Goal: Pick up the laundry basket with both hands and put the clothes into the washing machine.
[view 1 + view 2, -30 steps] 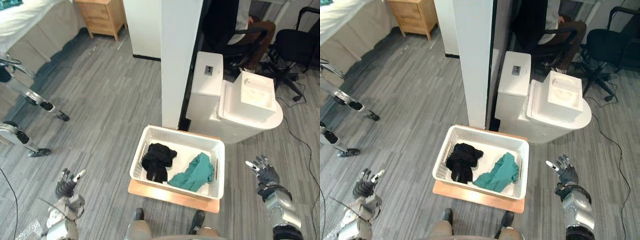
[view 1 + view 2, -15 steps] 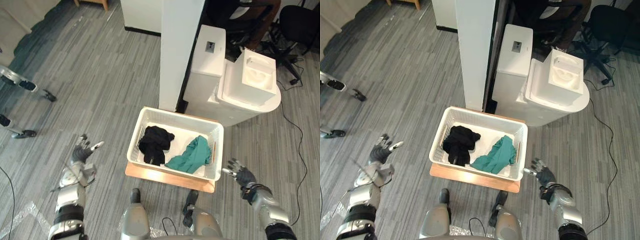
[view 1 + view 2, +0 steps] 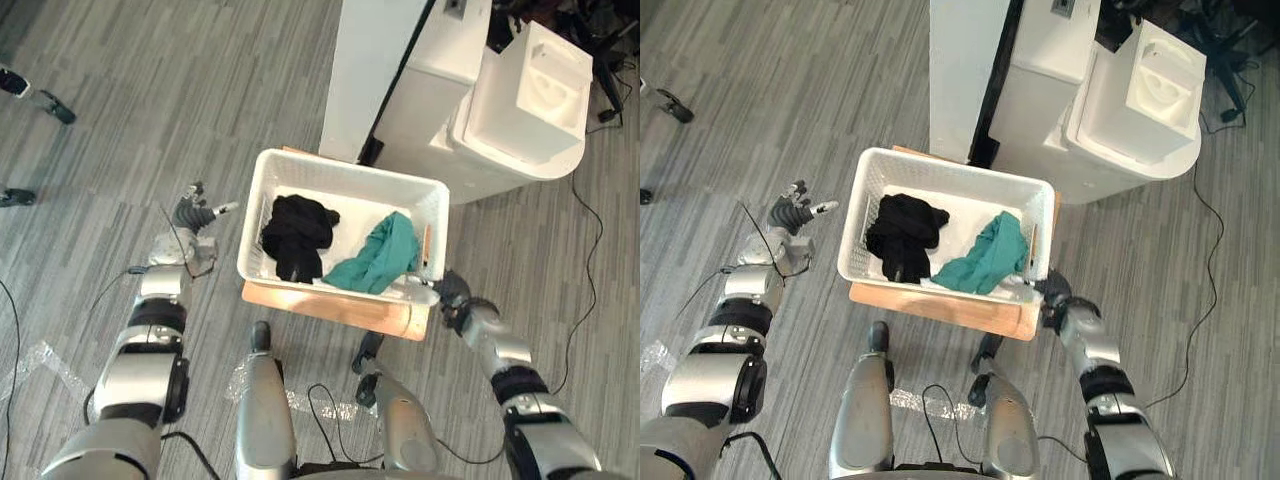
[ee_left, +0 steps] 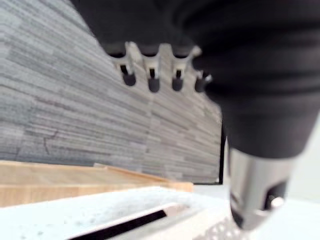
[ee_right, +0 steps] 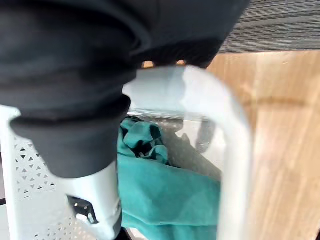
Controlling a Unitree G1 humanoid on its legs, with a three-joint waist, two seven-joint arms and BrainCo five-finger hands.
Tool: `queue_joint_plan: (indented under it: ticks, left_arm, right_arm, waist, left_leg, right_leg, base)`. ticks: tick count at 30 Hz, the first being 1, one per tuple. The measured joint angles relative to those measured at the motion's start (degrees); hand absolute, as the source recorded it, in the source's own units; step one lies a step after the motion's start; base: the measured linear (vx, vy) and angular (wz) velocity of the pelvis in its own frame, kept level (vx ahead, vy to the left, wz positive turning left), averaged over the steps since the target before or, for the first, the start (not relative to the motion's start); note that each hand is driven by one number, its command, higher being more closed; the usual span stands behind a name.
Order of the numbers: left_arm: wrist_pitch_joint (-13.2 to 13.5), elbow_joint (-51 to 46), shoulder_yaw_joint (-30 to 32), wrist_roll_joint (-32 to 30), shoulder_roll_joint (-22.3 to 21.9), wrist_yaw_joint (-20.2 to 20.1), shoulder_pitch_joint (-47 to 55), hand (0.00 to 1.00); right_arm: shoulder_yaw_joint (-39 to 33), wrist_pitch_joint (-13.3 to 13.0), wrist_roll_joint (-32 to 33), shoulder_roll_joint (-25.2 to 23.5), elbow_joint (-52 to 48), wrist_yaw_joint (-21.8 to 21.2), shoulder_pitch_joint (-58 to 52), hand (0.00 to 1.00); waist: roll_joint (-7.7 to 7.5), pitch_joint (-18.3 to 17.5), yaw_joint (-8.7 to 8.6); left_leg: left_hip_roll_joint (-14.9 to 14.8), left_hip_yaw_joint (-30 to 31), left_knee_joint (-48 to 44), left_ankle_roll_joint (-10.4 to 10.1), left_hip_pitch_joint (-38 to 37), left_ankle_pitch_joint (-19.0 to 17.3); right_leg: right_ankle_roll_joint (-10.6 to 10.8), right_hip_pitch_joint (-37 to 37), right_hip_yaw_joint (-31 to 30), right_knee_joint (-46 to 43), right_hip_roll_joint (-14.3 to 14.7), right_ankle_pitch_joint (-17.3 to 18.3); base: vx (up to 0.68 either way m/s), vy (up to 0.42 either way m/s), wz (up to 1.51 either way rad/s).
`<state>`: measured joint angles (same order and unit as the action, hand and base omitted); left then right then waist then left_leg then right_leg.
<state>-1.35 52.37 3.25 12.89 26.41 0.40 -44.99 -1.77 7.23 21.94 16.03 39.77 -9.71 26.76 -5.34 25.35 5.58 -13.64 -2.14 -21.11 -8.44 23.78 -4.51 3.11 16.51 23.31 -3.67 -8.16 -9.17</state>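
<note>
grey plank floor [image 3: 120, 110] runs all round the laundry basket [image 3: 350, 185]; the basket is white with latticed walls, and it sits on a low wooden board [image 3: 330, 306] that sticks out past its near side; inside the basket a black garment [image 3: 295, 232] lies bunched toward the left wall and a teal garment [image 3: 382, 256] lies crumpled toward the right wall; beyond the basket's far right corner stands the white washing machine [image 3: 520, 115], and beyond its far rim rises a tall white panel [image 3: 365, 70]; my left hand [image 3: 192, 214] hovers just beside the basket's left wall, apart from it, fingers straight and spread, thumb stretched toward the rim, holding nothing; my right hand [image 3: 453, 294] is at the basket's near right corner, up against the rim; my right wrist view shows the rounded white corner passing under the dark cover, with the teal garment just inside; whether this hand has a grip on the rim i cannot tell
</note>
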Motion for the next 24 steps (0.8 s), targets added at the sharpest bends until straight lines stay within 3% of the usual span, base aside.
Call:
queue_joint_plan:
  ticks: [10, 17, 20, 24]
  left_arm:
    - [-0.6, 2.2, -1.7, -0.1, 2.5, 1.2, -7.5, 0.0]
    - [-0.7, 2.6, -3.1, -0.1, 3.2, 1.3, -11.0, 0.0]
    - [-0.7, 2.6, -3.2, -0.2, 3.1, 1.3, -11.8, 0.0]
    - [-0.7, 2.6, -3.6, -0.8, 2.8, 2.1, -12.9, 0.0]
  right_arm:
    - [0.0, -0.2, 0.7, 0.2, 0.1, 2.1, 5.4, 0.0]
    - [-0.9, -0.2, 0.8, 1.0, -5.3, 2.6, 5.5, 0.0]
    - [-2.9, -1.8, 0.8, 1.5, -7.7, 3.5, 5.7, 0.0]
    - [-2.8, -2.1, 0.7, 1.9, -7.8, 3.7, 6.7, 0.0]
  waist:
    - [-0.72, 1.5, 0.07]
    - [-1.39, 2.1, -0.04]
    - [-1.41, 2.1, 0.0]
    - [-1.4, 2.1, 0.12]
  left_leg:
    - [-2.6, 0.4, -4.1, -0.6, 5.8, -0.9]
    - [-4.4, 0.4, -7.6, -0.7, 8.7, -2.6]
    - [-4.5, 0.5, -8.0, -0.7, 9.5, -2.7]
    - [-4.5, 0.6, -8.3, -0.7, 10.3, -2.7]
  right_leg:
    - [-1.0, 3.6, -0.7, 1.8, 2.3, -2.1]
    - [-0.9, 5.3, -1.5, 1.8, 3.8, -2.6]
    - [-0.7, 5.9, -1.4, 1.8, 3.8, -2.7]
    - [-0.7, 6.4, -1.3, 1.8, 3.8, -2.8]
  base:
    - [-0.01, -0.013, -0.1]
    - [0.01, -0.007, -0.12]
    - [0.0, 0.0, 0.0]
    - [0.0, 0.0, 0.0]
